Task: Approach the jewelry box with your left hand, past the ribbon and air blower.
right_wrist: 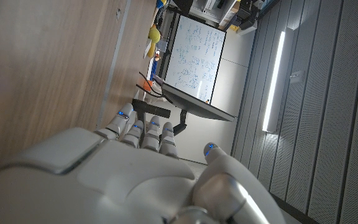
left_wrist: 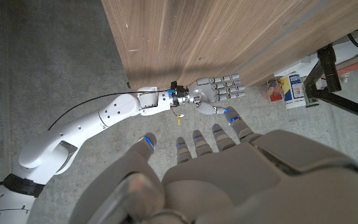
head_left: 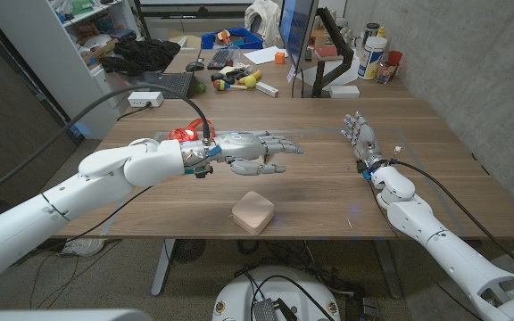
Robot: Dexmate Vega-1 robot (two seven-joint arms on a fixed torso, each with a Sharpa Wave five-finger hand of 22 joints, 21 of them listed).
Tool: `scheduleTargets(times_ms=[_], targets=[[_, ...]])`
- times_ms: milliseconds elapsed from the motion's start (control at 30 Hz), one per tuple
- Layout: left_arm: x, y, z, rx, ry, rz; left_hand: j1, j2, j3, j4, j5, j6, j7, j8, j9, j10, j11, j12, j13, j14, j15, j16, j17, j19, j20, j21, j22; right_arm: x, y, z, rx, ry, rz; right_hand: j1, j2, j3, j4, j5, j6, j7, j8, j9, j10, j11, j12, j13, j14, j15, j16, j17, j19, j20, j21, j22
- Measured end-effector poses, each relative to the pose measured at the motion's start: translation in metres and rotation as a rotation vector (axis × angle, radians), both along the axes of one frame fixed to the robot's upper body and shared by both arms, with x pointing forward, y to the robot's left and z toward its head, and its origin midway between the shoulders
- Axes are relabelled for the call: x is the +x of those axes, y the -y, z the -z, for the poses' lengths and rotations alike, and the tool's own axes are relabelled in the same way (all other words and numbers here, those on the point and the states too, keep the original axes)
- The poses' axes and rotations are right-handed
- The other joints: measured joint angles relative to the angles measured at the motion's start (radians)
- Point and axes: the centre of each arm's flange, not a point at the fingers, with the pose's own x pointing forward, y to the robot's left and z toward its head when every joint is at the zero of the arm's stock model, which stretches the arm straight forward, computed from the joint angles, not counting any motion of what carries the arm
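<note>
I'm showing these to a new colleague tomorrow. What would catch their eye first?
Probably the left hand, stretched out open above the middle of the wooden table, with something red partly hidden behind its wrist. Next, the small pink jewelry box near the front edge, and the right hand standing open at the right.

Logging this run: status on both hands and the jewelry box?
Left hand open, above the table, holding nothing. Right hand open at the right side. Jewelry box untouched near the front edge. Nothing between left hand and box.
</note>
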Motion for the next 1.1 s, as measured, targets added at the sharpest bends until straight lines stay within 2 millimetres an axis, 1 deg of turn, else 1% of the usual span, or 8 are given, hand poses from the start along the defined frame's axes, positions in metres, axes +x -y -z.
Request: scheduleTargets(times_ms=[1100], targets=[[0.006, -0.003, 0.014, 0.061, -0.063, -0.047, 0.012, -0.004, 0.0, 0.0, 0.0, 0.0, 0.0, 0.0, 0.0, 0.0, 0.0, -0.004, 0.0, 0.0, 0.0, 0.0, 0.0, 0.0, 0.0, -0.009, 0.0, 0.002, 0.0, 0.002, -0.001, -0.006, 0.0, 0.0, 0.0, 0.0, 0.0, 0.0, 0.0, 0.0, 0.0, 0.0, 0.0, 0.0, 0.0, 0.0, 0.0, 0.0, 0.0, 0.0, 0.0, 0.0, -0.004, 0.0]])
